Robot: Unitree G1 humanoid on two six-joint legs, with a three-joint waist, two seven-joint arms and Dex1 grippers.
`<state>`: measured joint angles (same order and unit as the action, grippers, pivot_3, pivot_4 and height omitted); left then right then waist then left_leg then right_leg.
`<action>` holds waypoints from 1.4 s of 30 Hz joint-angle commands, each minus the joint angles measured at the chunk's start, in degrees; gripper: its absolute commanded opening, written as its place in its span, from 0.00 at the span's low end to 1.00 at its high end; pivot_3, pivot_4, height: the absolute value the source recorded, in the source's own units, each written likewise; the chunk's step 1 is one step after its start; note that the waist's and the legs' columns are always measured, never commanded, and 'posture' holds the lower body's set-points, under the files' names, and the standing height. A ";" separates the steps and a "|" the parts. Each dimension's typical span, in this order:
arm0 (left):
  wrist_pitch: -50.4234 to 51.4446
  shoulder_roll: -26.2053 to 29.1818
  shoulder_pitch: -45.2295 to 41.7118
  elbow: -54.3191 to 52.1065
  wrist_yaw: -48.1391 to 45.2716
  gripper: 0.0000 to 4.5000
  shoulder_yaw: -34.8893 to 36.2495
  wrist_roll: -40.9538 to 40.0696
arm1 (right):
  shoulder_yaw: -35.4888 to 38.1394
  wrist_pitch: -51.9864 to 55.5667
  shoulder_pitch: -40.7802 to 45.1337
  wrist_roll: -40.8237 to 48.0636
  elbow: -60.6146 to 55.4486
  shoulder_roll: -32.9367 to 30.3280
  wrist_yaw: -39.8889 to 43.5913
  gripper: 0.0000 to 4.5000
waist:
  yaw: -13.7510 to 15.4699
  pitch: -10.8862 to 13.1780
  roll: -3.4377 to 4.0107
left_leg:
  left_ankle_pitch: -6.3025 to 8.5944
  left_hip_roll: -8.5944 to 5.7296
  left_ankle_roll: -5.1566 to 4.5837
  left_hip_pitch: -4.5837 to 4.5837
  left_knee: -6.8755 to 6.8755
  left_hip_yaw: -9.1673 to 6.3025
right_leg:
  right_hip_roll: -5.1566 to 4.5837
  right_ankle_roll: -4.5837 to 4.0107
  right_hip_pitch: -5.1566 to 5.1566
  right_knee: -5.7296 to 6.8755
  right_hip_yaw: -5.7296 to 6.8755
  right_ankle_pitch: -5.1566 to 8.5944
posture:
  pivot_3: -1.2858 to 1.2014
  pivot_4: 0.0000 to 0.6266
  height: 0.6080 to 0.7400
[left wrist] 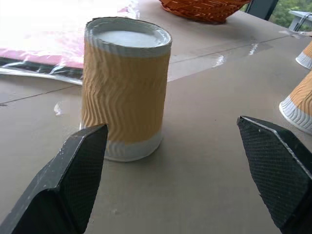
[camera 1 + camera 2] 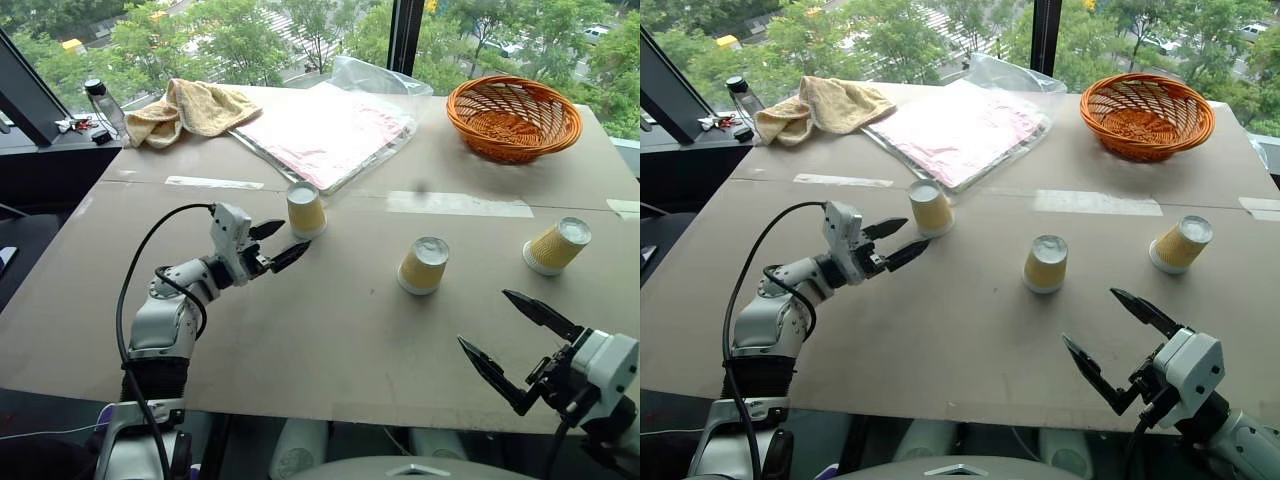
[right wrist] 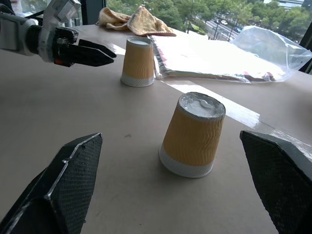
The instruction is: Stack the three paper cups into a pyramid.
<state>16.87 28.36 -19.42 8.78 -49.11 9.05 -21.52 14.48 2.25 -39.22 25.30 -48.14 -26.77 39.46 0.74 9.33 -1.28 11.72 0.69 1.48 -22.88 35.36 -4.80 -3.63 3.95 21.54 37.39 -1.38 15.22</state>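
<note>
Currently three paper cups on desk (image 2: 330, 340), all upside down, base up, wide rim on surface, long axis vertical. Left cup (image 2: 305, 210) near pink plastic packet (image 2: 325, 135); middle cup (image 2: 424, 265) at desk centre; right cup (image 2: 558, 245) well apart, below orange basket (image 2: 513, 117). Left end effector (image 2: 278, 243) released, fingers spread, just beside left cup, not touching. Right end effector (image 2: 515, 345) released, wide open, facing middle cup, near desk front edge.

Light source: daylight through the windows (image 2: 300, 35) behind the table (image 2: 330, 330).
Brightness: high, even.
Glare: tape strip (image 2: 458, 204); plastic bag (image 3: 265, 46).
Shadows: soft, faint.
</note>
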 commanded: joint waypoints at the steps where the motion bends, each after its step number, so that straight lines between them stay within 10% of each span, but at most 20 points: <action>1: -2.73 0.23 -3.86 2.22 2.33 0.98 -0.25 2.09 | 0.50 -0.50 0.59 1.17 -0.36 -0.50 0.37 1.00 | 0.06 0.00 -0.01 | 0.00 0.00 0.00 0.00 0.00 0.00 | 0.00 -0.01 0.00 0.00 0.00 -0.01 | 0.52 0.24 1.00; 11: -7.40 -3.01 -16.39 16.41 0.33 0.98 -5.31 5.83 | 0.90 -1.63 -3.11 -0.11 -2.42 0.94 -1.00 1.00 | -0.12 -0.01 -0.02 | 0.00 -0.02 0.00 -0.01 0.00 0.01 | 0.02 -0.01 0.00 0.02 0.00 -0.02 | 0.52 0.24 1.00; 17: -9.59 -3.21 -19.21 19.68 -5.69 0.54 -6.05 4.44 | 0.67 -2.50 -6.53 -1.35 -4.20 2.54 -2.39 1.00 | -1.15 -0.01 -0.03 | 0.00 -0.02 0.00 -0.01 -0.01 0.02 | 0.02 0.02 0.01 0.02 -0.02 -0.01 | 0.52 0.24 1.00; 25: -1.80 -3.30 -15.62 6.29 -21.00 0.54 -12.03 -1.59 | -1.15 -3.71 -9.33 -4.03 -5.26 5.05 -4.07 1.00 | -1.38 -0.01 -0.03 | 0.00 -0.01 0.00 -0.02 -0.01 0.02 | 0.02 0.01 0.01 0.02 -0.03 -0.01 | 0.52 0.24 1.00; 42: -10.23 -7.62 -13.26 7.35 -21.09 0.54 -20.41 5.56 | -3.06 -6.67 -15.72 -7.87 -7.65 8.29 -6.79 1.00 | -1.23 -0.01 -0.03 | 0.00 0.01 0.00 -0.03 0.00 0.02 | 0.02 0.05 0.02 0.01 -0.03 0.05 | 0.52 0.24 1.00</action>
<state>8.22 20.98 -32.29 16.46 -70.66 -11.37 -16.53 11.56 -2.90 -54.16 17.50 -53.53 -18.74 33.16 -0.50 9.32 -1.31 11.72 0.69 1.48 -22.91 35.36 -4.78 -3.62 4.01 21.55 37.40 -1.42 15.27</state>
